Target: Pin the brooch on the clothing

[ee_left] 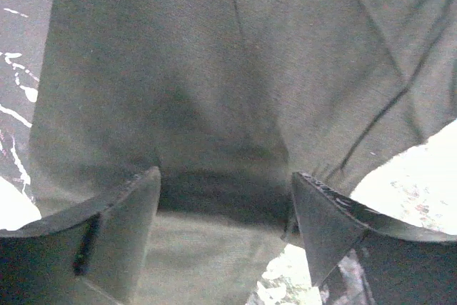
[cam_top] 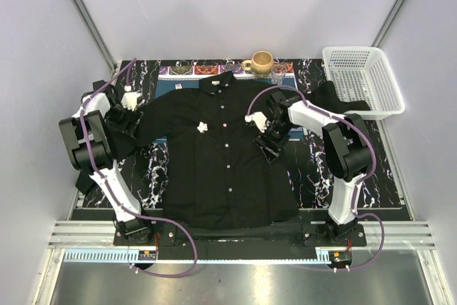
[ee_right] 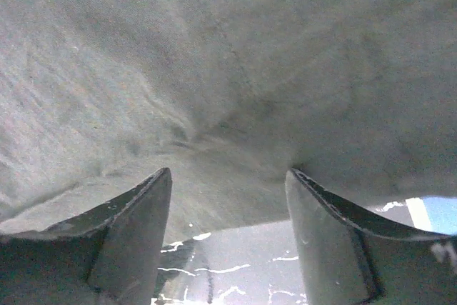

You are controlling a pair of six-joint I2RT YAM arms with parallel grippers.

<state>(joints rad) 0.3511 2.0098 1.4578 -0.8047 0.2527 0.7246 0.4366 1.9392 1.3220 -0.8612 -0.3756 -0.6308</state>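
Note:
The clothing is a black button-up shirt spread flat on the mat, collar at the far side. The brooch, a tiny whitish ornament, sits on the shirt's chest left of the button row. My left gripper is low over the shirt's left shoulder and sleeve; its jaws stand open in the left wrist view, with the shirt cloth lying across the gap. My right gripper is at the shirt's right side, also open, with its fingertips near the side edge of the cloth. Neither wrist view shows the brooch.
A marbled black mat covers the table. At the far edge stand a tan mug and a small glass. A white basket sits at the far right, with dark cloth beside it.

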